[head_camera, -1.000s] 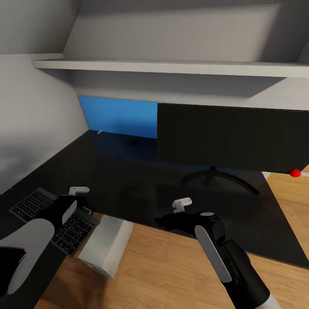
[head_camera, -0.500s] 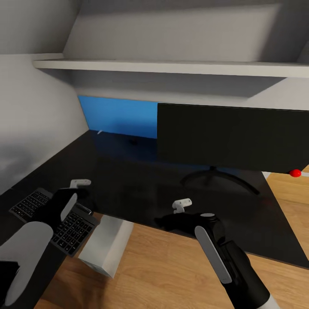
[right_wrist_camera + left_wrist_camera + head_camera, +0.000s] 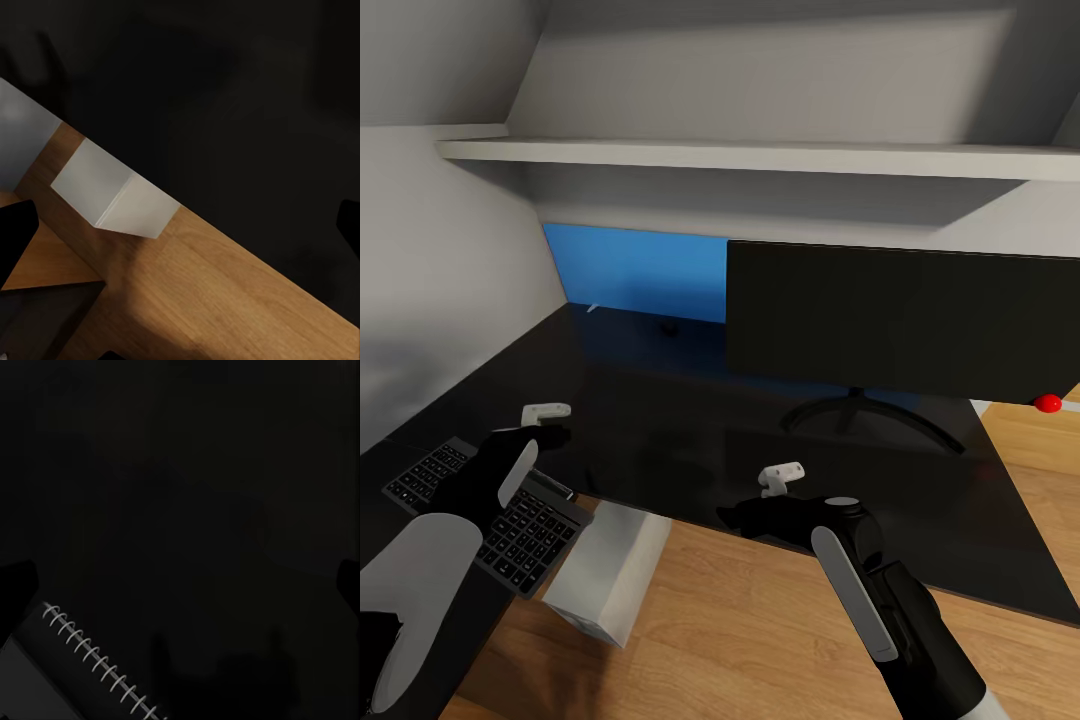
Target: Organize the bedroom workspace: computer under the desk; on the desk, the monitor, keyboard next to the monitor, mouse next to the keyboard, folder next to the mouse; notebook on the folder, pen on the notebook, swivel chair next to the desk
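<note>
The keyboard [image 3: 485, 510], slim and black with pale-lettered grey keys, sits on the glossy black desk [image 3: 660, 420] at its left front edge, partly under the left gripper [image 3: 546, 412]. The monitor [image 3: 900, 320] stands further right. Can't tell either gripper's jaw state, left or right gripper [image 3: 780, 477].

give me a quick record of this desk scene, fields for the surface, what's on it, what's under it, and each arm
surface: glossy black desk
on desk: monitor upright on its curved base; keyboard at the near left edge
under desk: light grey computer on the wood floor
behind: blue panel along the wall
left gripper: over the desk beside the keyboard, jaw state unclear
right gripper: over the desk's front edge, jaw state unclear
</note>
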Controlling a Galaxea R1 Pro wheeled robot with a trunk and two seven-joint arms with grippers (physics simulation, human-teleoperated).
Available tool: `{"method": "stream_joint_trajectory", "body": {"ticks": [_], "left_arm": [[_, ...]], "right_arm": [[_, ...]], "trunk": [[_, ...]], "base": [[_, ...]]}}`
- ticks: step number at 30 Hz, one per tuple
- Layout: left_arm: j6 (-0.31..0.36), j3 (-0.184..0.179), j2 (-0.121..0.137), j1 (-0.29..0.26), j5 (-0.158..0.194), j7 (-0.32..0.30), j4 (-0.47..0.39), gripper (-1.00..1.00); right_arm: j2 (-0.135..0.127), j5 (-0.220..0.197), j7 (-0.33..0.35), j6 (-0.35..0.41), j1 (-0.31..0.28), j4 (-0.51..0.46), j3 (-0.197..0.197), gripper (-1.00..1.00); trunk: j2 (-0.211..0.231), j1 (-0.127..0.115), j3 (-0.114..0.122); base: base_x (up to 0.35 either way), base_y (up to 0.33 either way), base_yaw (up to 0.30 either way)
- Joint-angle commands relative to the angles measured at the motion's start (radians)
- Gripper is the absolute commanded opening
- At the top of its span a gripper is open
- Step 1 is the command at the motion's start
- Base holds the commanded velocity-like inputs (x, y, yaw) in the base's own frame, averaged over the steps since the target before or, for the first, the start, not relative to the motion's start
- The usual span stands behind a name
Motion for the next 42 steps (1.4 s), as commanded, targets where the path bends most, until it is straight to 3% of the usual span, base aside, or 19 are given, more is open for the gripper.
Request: {"method": "stream_joint_trajectory", "body": {"ticks": [1, 15, 23, 34, 38, 42], "left_arm": [[0.004, -0.006, 0.002, -0.001, 0.011, 0.009, -0.002, 1.00], [0.004, -0.006, 0.002, -0.001, 0.011, 0.009, -0.002, 1.00], [-0.024, -0.005, -0.016, -0.043, -0.009, -0.001, 0.043, 1.00], [-0.029, -0.004, -0.021, -0.081, -0.013, -0.005, 0.059, 1.00], [-0.030, -0.003, -0.021, -0.079, -0.012, -0.007, 0.031, 1.00], [-0.017, -0.001, -0.020, -0.049, -0.012, -0.008, -0.062, 1.00]], "right_arm": [[0.000, -0.010, -0.010, 0.003, -0.001, -0.001, 0.001, 1.00], [0.000, -0.010, -0.010, 0.003, -0.001, -0.001, 0.001, 1.00], [-0.002, -0.013, -0.011, 0.018, -0.007, -0.002, -0.025, 1.00], [-0.003, -0.014, -0.011, 0.019, -0.008, -0.002, -0.031, 1.00], [-0.002, -0.015, -0.011, 0.019, -0.006, -0.001, -0.030, 1.00], [0.003, -0.016, -0.011, 0.017, -0.004, -0.001, -0.030, 1.00]], "trunk": [[-0.001, 0.000, -0.001], [-0.001, 0.000, -0.001], [-0.001, 0.000, -0.001], [-0.001, 0.000, -0.001], [-0.001, 0.000, -0.001], [-0.001, 0.000, -0.001]], "base": [[0.000, 0.000, 0.000], [0.000, 0.000, 0.000], [0.000, 0.000, 0.000], [0.000, 0.000, 0.000], [0.000, 0.000, 0.000], [0.000, 0.000, 0.000]]}}
